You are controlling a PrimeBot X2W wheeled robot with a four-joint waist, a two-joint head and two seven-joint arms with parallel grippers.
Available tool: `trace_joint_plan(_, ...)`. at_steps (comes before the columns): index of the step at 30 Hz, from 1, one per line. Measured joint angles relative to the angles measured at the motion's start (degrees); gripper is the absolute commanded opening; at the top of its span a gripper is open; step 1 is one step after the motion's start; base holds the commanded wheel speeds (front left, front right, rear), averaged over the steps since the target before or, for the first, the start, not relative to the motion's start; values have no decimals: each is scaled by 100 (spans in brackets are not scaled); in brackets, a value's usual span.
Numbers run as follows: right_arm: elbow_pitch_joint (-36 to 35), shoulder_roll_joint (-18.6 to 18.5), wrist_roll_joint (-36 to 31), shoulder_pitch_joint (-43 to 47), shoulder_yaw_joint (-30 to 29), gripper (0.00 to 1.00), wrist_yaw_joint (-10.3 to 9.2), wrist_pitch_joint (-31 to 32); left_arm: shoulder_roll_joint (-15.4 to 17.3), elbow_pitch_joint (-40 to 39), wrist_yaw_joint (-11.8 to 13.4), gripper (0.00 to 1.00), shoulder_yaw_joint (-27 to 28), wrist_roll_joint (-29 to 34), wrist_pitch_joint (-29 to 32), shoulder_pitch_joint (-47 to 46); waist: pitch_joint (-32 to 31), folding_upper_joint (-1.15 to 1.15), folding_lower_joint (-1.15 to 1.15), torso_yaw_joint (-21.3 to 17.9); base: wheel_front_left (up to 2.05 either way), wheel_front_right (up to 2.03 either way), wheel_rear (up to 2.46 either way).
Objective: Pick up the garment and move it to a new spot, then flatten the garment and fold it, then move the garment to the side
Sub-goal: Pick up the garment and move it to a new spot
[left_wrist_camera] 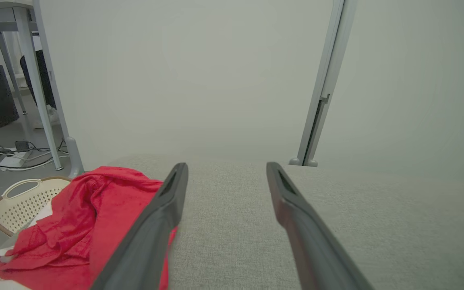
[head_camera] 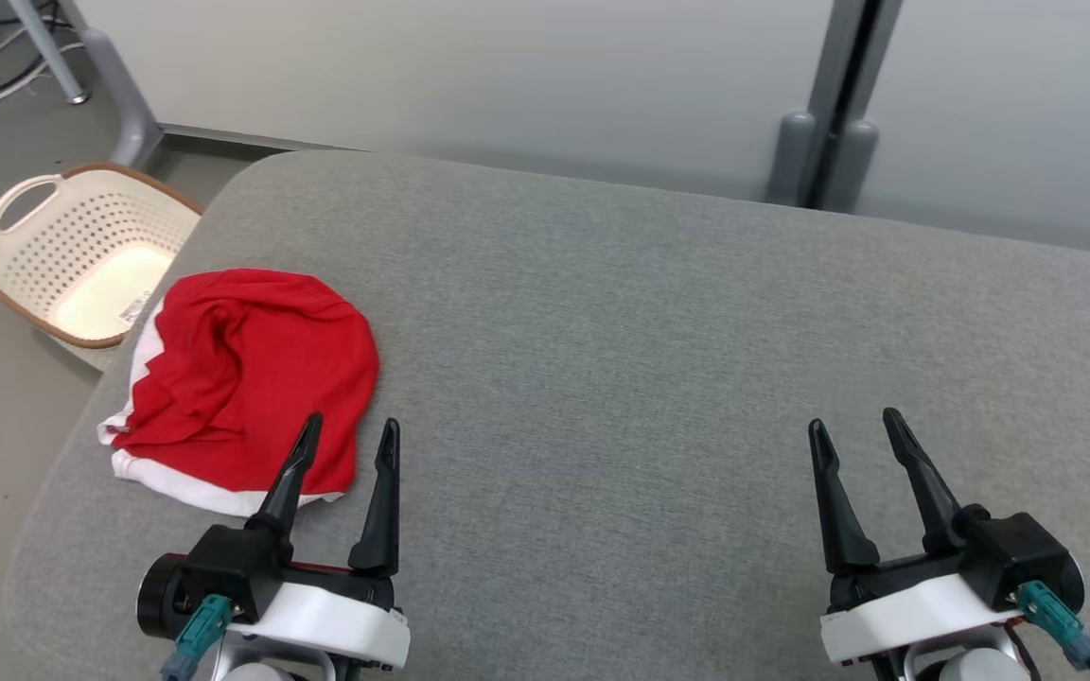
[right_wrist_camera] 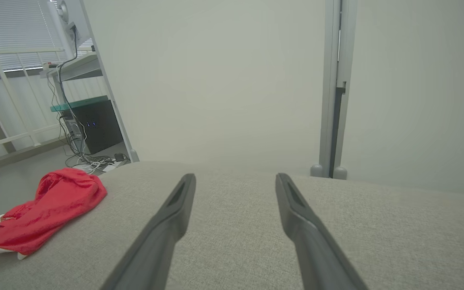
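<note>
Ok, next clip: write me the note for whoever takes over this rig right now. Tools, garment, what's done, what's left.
Left tool: open, empty, at the near edge of the red garment; it is raised and does not touch.
Right tool: open, empty, over bare padding on the right.
Garment: bunched in a heap at the left end of the grey padded surface. The basket sits on the floor past that end.
Done: nothing evident; the garment is neither flat nor folded.
Left: pick it up, move it to a new spot, flatten, fold, set aside.
</note>
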Motion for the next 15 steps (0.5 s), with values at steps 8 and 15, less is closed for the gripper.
trace_joint_plan(8,11,1,99,49,268,100,0,-1,-4,62,60,100,131,164,0,169,-153,0,0,536,0,0,0)
trace_joint_plan(15,24,0,114,69,349,100,-1,-1,-1,86,53,100,210,182,1,220,-242,0,0,937,0,0,0)
